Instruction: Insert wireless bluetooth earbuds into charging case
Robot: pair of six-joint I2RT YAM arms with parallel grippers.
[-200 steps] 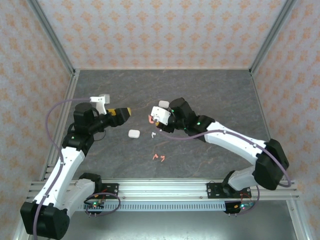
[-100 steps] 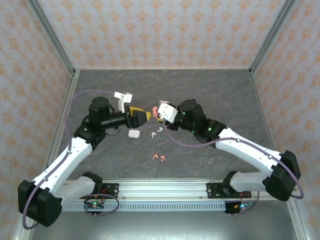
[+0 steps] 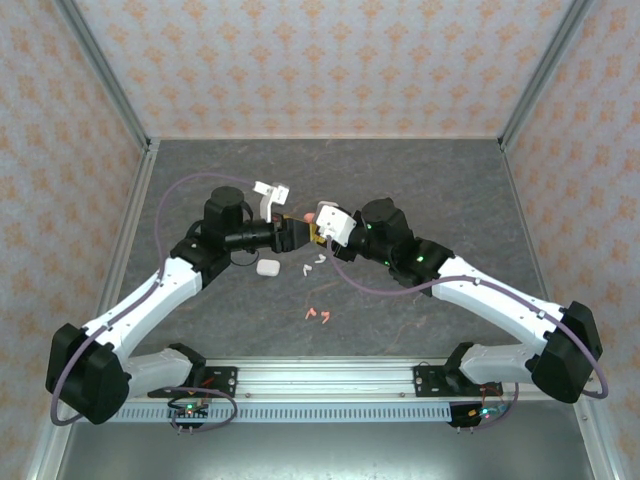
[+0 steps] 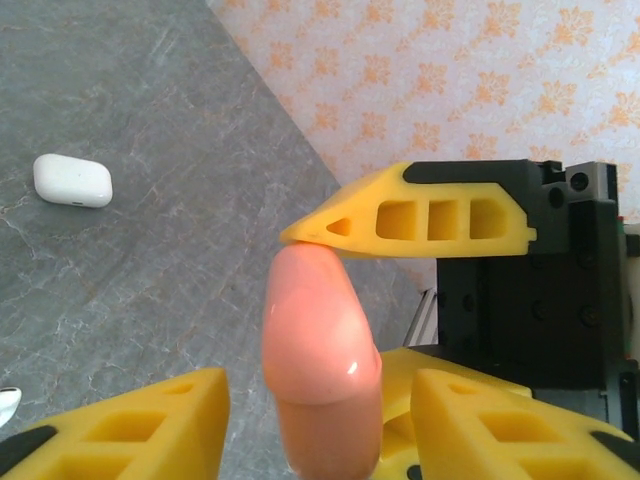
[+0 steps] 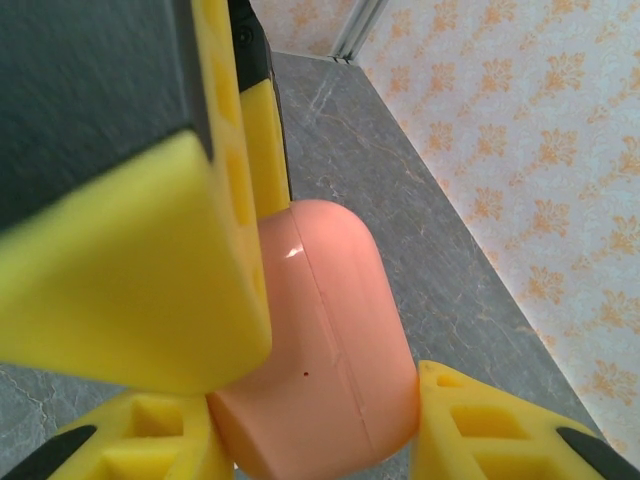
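R claw [image 5: 318,425] grips pink case [image 5: 335,330] mid-air over surface [image 4: 150,100]. L claw [image 4: 320,405] straddles same case; we can't tell if it's pinching yet. Apart lies white case [image 4: 72,180].

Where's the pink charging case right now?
Mid-table in the top view, the pink charging case is gripped by the right gripper, with the left gripper straddling it from the left.

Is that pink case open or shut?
Shut: the pink case shows only a thin seam, its lid flush with the body.
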